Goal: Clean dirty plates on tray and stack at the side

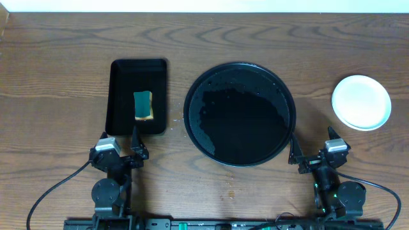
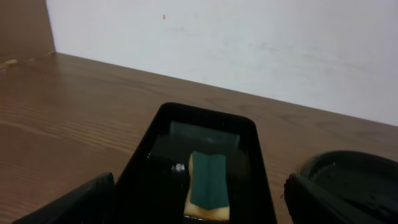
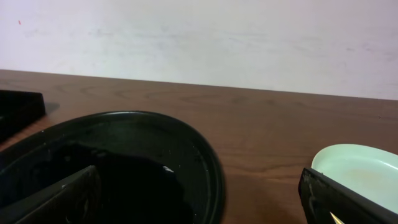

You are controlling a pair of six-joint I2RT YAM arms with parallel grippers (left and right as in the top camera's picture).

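The large round black tray [image 1: 239, 114] sits mid-table, wet and with no plates on it; it also shows in the right wrist view [image 3: 124, 162] and at the edge of the left wrist view [image 2: 348, 180]. The plates [image 1: 361, 102] rest as a pale stack on the wood at the far right, top one mint, also seen in the right wrist view [image 3: 360, 171]. My left gripper [image 1: 121, 150] is open and empty at the near end of the small tray. My right gripper [image 1: 316, 156] is open and empty near the round tray's right front rim.
A small rectangular black tray [image 1: 137, 96] left of the round tray holds a green-and-yellow sponge [image 1: 143, 105], also seen in the left wrist view [image 2: 208, 186]. Small water drops lie on the wood in front of the round tray [image 1: 230, 186]. A white wall runs along the far edge.
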